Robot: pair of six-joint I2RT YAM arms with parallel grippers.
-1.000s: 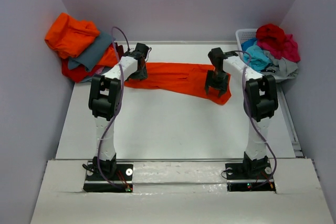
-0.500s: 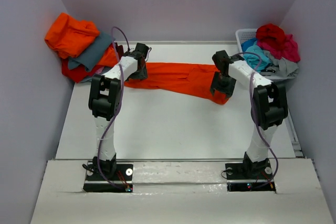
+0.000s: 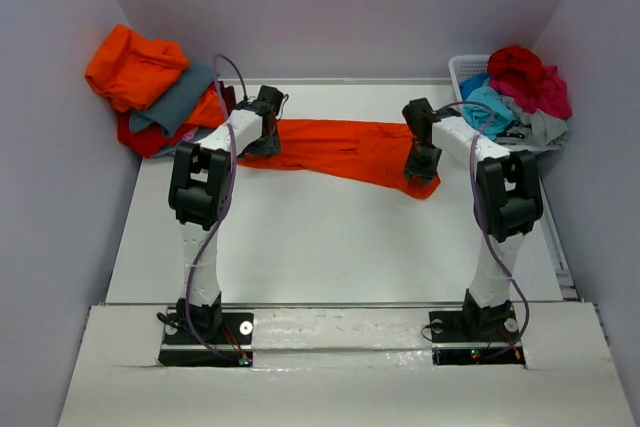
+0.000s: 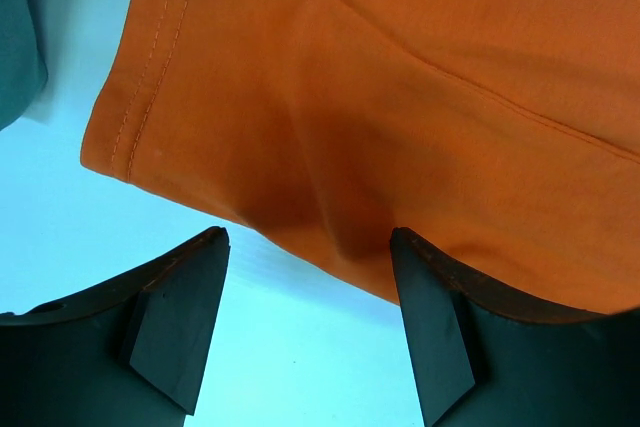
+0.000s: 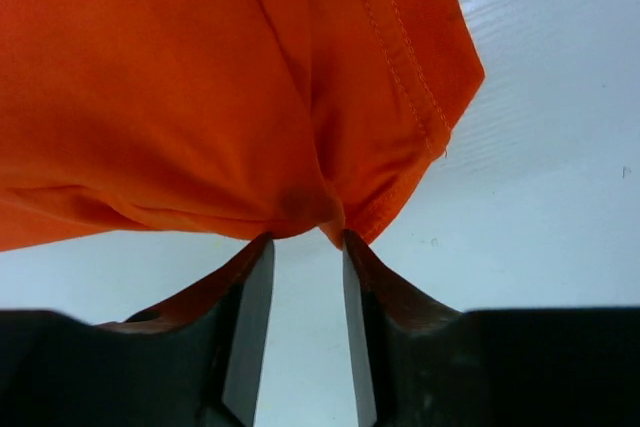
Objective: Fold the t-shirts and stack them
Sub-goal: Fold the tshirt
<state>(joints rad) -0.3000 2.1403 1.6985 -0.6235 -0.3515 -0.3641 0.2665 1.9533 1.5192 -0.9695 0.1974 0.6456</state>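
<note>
A bright orange t-shirt [image 3: 340, 147] lies stretched in a long band across the far half of the table. My left gripper [image 3: 262, 142] is at its left end. In the left wrist view the left gripper [image 4: 308, 237] is open and wide, its right finger [image 4: 430, 317] touching the hem of the t-shirt [image 4: 400, 97], with bare table between the jaws. My right gripper [image 3: 420, 169] is at the shirt's right end. In the right wrist view the right gripper [image 5: 306, 237] is open with a narrow gap, and a bunched fold of the t-shirt [image 5: 200, 97] sits at its tips.
A pile of orange [image 3: 135, 67], slate-grey [image 3: 180, 97] and red shirts lies at the far left, partly off the table. A white slatted basket [image 3: 462, 69] at the far right holds red [image 3: 520, 67], crimson and turquoise [image 3: 490, 102] shirts. Grey walls close in both sides.
My right gripper has shifted a little at the shirt's right end, and its jaws have narrowed round a fold. The left arm has not moved.
</note>
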